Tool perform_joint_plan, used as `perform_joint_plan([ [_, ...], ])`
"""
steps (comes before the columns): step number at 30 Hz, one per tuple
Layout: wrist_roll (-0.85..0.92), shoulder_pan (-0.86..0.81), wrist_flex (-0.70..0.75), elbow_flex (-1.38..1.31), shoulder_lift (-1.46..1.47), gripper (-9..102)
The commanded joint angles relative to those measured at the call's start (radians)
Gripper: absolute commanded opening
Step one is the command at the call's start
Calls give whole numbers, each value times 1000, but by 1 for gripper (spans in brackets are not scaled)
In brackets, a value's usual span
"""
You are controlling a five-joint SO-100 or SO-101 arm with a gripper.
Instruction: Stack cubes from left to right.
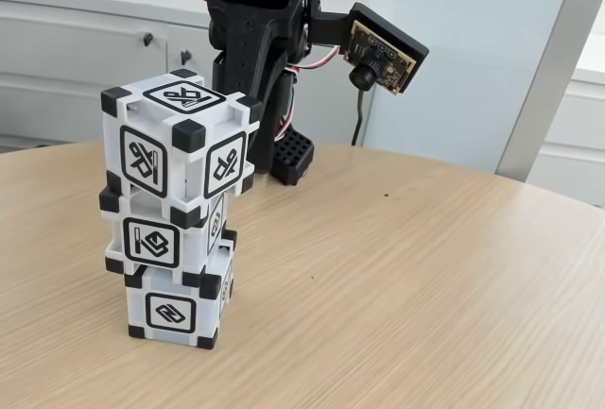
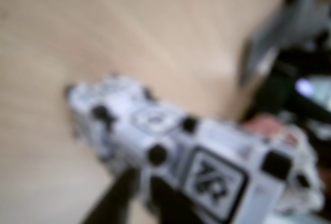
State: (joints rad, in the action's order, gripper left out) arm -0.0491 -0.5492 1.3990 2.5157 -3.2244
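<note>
The wooden table [image 1: 425, 277] carried the whole arrangement and was the largest item on record. Its pale grain ran across both views.

The black arm [image 1: 260, 22] stood at the far side of the table in the fixed view, directly behind the stack, with red and white wires along its upper joints. A small camera module [image 1: 383, 55] projected from its right side on a bracket.

The three cubes stood as one column near the left of the fixed view. The bottom cube [image 1: 180, 307] rested on the table. The middle cube [image 1: 165, 237] sat on it, slightly offset. The top cube [image 1: 180, 144] sat on the middle one, turned a little and overhanging toward the left.

The gripper [image 2: 144, 195] entered the wrist view from the lower edge as two dark fingers against the near side of the top cube [image 2: 217, 175]. That picture was heavily blurred. The fingers appeared close alongside the cube, but contact could not be confirmed, and whether the jaws were spread or pressed together could not be told. In the fixed view the gripper was hidden behind the stack.
</note>
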Motion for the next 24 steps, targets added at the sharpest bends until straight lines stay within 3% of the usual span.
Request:
perform_joint_plan([
  [1, -11, -3, -18, -5, -63, 0],
  [16, 110, -2, -143, 241, -64, 0],
  [24, 28, -3, -144, 247, -63, 0],
])
